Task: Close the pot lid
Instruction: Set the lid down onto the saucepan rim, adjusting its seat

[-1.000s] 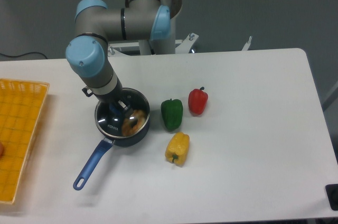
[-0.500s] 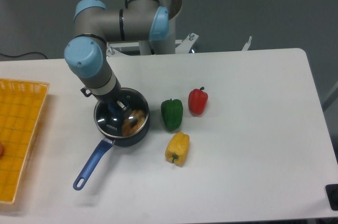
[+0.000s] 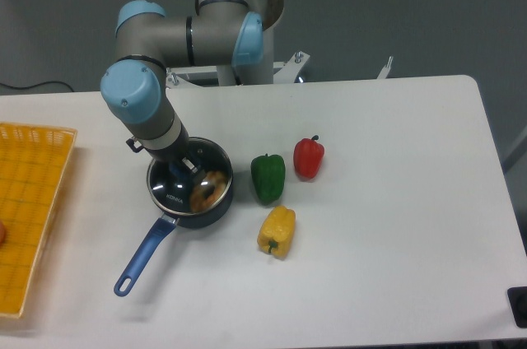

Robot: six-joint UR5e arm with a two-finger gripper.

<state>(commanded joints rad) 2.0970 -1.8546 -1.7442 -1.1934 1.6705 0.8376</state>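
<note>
fixed camera view: i saw the gripper [image 3: 183,169] pointed down over the pot [image 3: 191,184], right at the centre of the pot lid [image 3: 202,186]. the arm's wrist blocked most of the fingers, so i couldn't tell whether they were clamped on the knob or let go. the lid's glass disc lay across the top of the pot, its metal rim about lined up with the pot's rim; whether it sat fully seated i couldn't tell. something brownish showed through the glass inside the pot. the pot sat on the white table [image 3: 387,225], left of centre, with its blue handle [image 3: 143,256] running toward the near-left and ending in a loop hole.

just to the right of the pot stood a green pepper [image 3: 268,177], with a red pepper [image 3: 308,158] beside it further right and a yellow pepper [image 3: 277,231] nearer the camera, below the green one. none of the three touched the pot. a yellow basket [image 3: 29,209] sat at the far left edge of the table, well apart from the pot.
</note>
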